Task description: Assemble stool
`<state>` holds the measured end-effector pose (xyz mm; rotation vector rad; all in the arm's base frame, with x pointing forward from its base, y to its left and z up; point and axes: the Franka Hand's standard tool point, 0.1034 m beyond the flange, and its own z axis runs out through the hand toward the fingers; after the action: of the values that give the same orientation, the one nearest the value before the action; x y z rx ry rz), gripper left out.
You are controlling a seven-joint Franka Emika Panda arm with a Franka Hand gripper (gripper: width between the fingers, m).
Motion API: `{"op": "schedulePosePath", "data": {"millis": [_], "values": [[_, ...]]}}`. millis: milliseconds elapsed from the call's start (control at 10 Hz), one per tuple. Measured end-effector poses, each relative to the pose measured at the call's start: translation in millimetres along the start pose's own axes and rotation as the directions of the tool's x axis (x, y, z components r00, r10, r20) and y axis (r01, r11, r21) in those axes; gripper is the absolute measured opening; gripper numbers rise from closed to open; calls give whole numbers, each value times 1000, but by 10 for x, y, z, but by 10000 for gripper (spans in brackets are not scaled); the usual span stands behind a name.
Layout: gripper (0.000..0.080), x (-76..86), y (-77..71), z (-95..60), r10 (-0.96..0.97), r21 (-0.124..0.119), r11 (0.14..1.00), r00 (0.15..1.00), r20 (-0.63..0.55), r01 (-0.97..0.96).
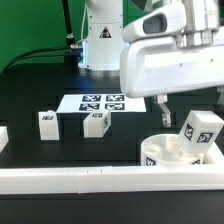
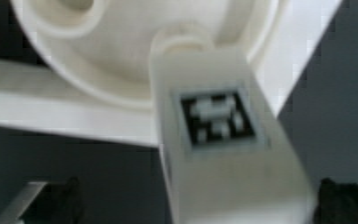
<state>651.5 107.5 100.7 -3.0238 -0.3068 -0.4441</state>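
Leg block (image 1: 200,132) leans planted in the round seat (image 1: 160,154); gripper (image 2: 179,190) jaws gape wide around it, gripping nothing.

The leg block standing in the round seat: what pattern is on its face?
A black-and-white square tag on the white leg block, seated in the round seat; clearest in the wrist view.
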Motion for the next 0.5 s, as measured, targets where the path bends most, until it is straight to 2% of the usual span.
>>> {"op": "schedulePosePath", "data": {"millis": [200,400,500], "values": [[649,21,-17,-23,16,8,1000,998,67,-16],[649,-158,-38,42,30,15,999,980,197,-33],[649,-176,-51,15,27,20,999,966,256,-33]]}}
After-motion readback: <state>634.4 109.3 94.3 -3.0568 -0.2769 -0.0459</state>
